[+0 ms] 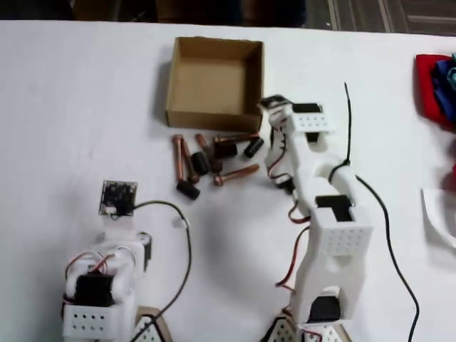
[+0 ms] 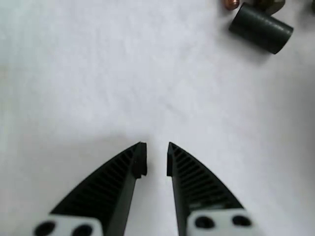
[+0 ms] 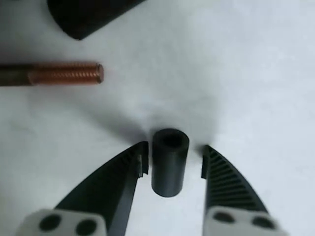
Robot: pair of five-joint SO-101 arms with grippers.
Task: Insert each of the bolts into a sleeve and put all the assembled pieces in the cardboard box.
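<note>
2 right fingers [image 3: 123,172] of mine straddle a black sleeve [image 3: 170,162], gaps both sides; a copper bolt [image 3: 64,74] is cut off by the frame edge. My left fingers [image 2: 123,172], barely parted, hold nothing.

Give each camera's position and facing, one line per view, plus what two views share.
High view: fixed above the table, looking down on the cardboard box, bolts, sleeves and both arms.
Left wrist view: on the left arm, facing the table past the open left claw; a sleeve lies beyond.
Right wrist view: on the right arm, facing the table past the open right claw, which flanks a sleeve.
Shared: high and right wrist views both show bolts and sleeves.
</note>
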